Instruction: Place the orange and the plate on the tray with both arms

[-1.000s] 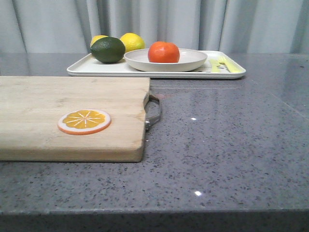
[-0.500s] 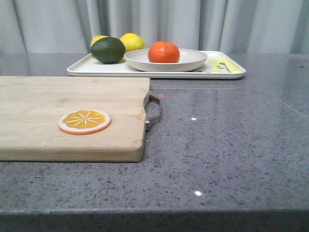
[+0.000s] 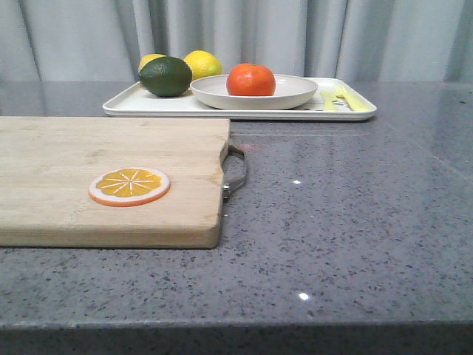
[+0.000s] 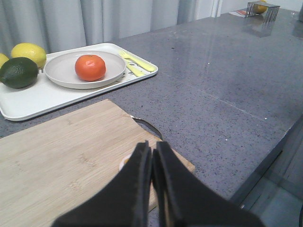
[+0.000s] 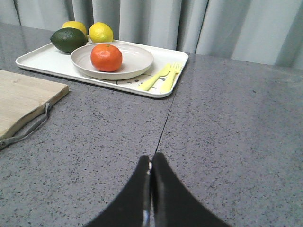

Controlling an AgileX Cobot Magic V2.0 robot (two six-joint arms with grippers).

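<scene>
The orange (image 3: 250,79) sits in the beige plate (image 3: 292,94), and the plate rests on the white tray (image 3: 126,104) at the back of the table. They also show in the left wrist view: orange (image 4: 90,67), plate (image 4: 59,73), tray (image 4: 42,97). In the right wrist view I see the orange (image 5: 106,57), plate (image 5: 137,59) and tray (image 5: 40,59). My left gripper (image 4: 153,147) is shut and empty above the cutting board's near corner. My right gripper (image 5: 151,160) is shut and empty above bare counter. Neither gripper shows in the front view.
A green lime (image 3: 165,76) and two yellow lemons (image 3: 202,63) lie on the tray's left part, yellow-green cutlery (image 3: 341,97) on its right. A wooden cutting board (image 3: 74,155) with a metal handle (image 3: 235,170) holds an orange slice disc (image 3: 129,185) at front left. The counter's front edge (image 3: 236,325) is near.
</scene>
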